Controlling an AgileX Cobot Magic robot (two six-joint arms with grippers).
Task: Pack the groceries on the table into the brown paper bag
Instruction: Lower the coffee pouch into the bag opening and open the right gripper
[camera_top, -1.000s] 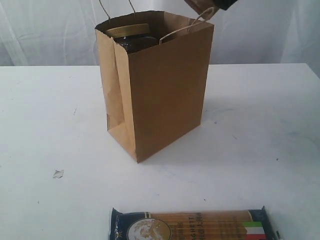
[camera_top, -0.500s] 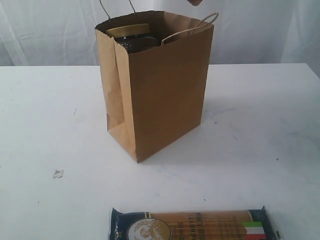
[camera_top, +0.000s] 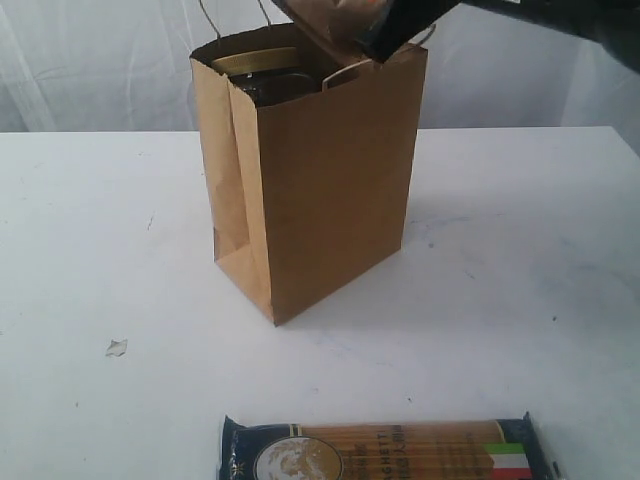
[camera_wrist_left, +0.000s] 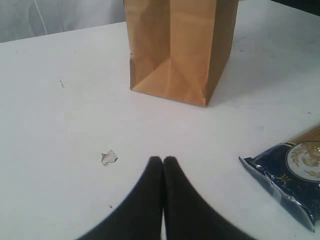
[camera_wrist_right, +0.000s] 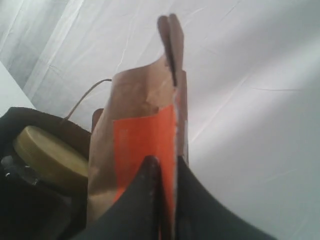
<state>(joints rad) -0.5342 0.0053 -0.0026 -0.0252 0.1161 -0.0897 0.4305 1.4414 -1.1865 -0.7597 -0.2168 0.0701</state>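
Observation:
The brown paper bag (camera_top: 310, 170) stands upright mid-table; its base also shows in the left wrist view (camera_wrist_left: 180, 50). A gold-lidded jar (camera_top: 258, 65) sits inside it, seen too in the right wrist view (camera_wrist_right: 47, 157). My right gripper (camera_top: 375, 40) hangs over the bag's open top, shut on the kraft pouch with orange label (camera_wrist_right: 142, 135), whose brown body shows at the bag's rim (camera_top: 335, 20). The spaghetti pack (camera_top: 385, 452) lies flat at the table's front edge. My left gripper (camera_wrist_left: 163, 161) is shut and holds nothing, well above the table.
A small crumpled clear scrap (camera_top: 117, 347) lies on the white table (camera_top: 100, 230) left of the bag. The bag's cord handles (camera_top: 345, 68) stick up at the rim. White curtains hang behind.
The right arm, which had lifted almost out of the top of the view, has come back down, bringing the kraft pouch over the bag's opening. The bag and spaghetti pack have not moved.

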